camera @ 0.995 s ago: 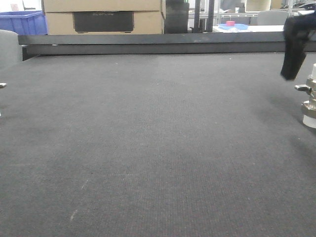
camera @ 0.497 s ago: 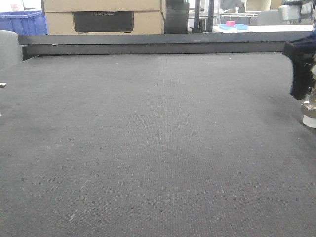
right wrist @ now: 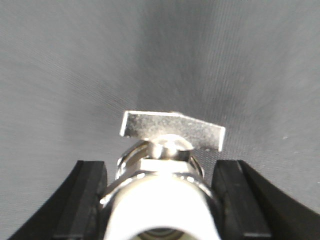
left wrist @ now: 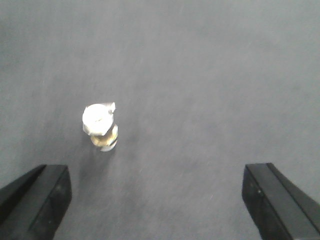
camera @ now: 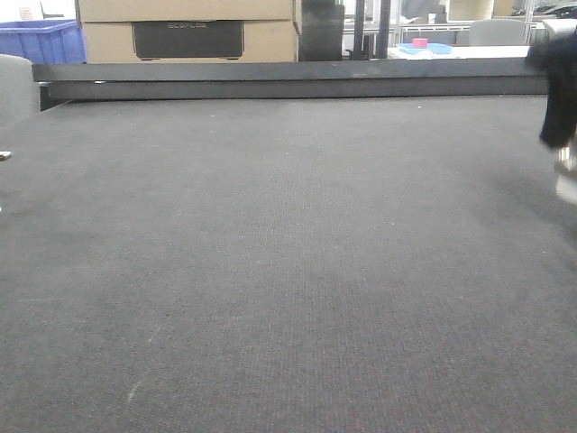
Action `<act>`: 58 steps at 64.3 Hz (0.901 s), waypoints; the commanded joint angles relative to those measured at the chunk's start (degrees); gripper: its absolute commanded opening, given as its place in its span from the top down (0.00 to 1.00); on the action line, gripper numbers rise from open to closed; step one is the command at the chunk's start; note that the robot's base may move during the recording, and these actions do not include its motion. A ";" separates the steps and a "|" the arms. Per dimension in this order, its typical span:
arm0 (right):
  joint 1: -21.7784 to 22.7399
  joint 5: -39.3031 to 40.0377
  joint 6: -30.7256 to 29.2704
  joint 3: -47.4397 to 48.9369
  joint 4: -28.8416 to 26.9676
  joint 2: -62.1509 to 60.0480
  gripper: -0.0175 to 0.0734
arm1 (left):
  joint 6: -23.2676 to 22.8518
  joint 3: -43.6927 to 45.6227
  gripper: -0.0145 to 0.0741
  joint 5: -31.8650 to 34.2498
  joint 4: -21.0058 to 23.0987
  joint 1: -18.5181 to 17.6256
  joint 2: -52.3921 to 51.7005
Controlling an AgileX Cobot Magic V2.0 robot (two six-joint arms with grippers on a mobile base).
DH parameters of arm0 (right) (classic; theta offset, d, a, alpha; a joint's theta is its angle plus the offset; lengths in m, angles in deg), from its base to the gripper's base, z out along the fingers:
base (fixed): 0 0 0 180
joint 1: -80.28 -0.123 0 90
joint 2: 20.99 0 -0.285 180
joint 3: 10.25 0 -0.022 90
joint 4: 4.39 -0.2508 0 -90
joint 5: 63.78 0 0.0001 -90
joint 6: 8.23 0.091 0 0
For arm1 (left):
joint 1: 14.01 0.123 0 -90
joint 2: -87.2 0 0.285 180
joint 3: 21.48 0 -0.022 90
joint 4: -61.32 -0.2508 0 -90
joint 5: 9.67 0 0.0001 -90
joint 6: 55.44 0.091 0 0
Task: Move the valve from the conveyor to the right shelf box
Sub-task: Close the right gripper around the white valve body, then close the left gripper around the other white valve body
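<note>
Right pincer (right wrist: pixel 160 172) closed narrow on valve (right wrist: pixel 172 131), black fingers (right wrist: pixel 87 200) tight against both flanks of its body, lever plate jutting ahead. Valve sits at far right edge of conveyor (camera: pixel 270 253), blurred in front view; whether clear of belt, cannot tell. Left pincer (left wrist: pixel 155 175) spread wide, holding nothing, hovering above second valve (left wrist: pixel 100 125) standing on belt. Count: two valves, two pincers, one conveyor.

Stretched wide and flat, dark grey woven conveyor (camera: pixel 270 262), edged along the far side by a dark metal rail (camera: pixel 270 81), bore a small silvery valve (left wrist: pixel 101 127) standing directly on the weave.
</note>
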 commanded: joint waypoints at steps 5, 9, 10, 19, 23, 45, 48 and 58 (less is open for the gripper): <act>-1.40 6.10 -0.40 -5.27 -1.17 -9.91 0.98 | 4.68 12.01 0.16 -10.57 0.42 3.61 11.22; -2.28 7.78 -0.40 -8.09 -1.17 -12.94 0.98 | 7.34 16.64 0.16 -11.13 1.71 5.85 16.34; -2.49 8.01 -0.40 -8.68 -1.17 -13.68 0.98 | 7.77 17.09 0.16 -11.13 1.83 6.06 17.43; -4.06 9.16 -0.40 -13.09 -1.82 -19.78 0.98 | 11.08 22.85 0.16 -11.13 1.99 8.26 26.24; -4.34 9.16 -0.40 -14.74 -2.50 -22.12 0.98 | 12.24 23.69 0.16 -11.13 1.74 8.59 29.73; -4.34 8.93 -0.40 -16.63 -3.42 -28.86 0.98 | 12.38 24.10 0.16 -10.79 -0.46 8.59 43.54; -4.34 8.93 -0.40 -16.63 -3.42 -29.00 0.98 | 12.38 24.10 0.16 -10.41 -0.46 8.49 44.76; -4.34 8.93 -0.40 -16.63 -3.42 -29.00 0.98 | 12.38 24.10 0.16 -10.21 -0.46 8.49 47.99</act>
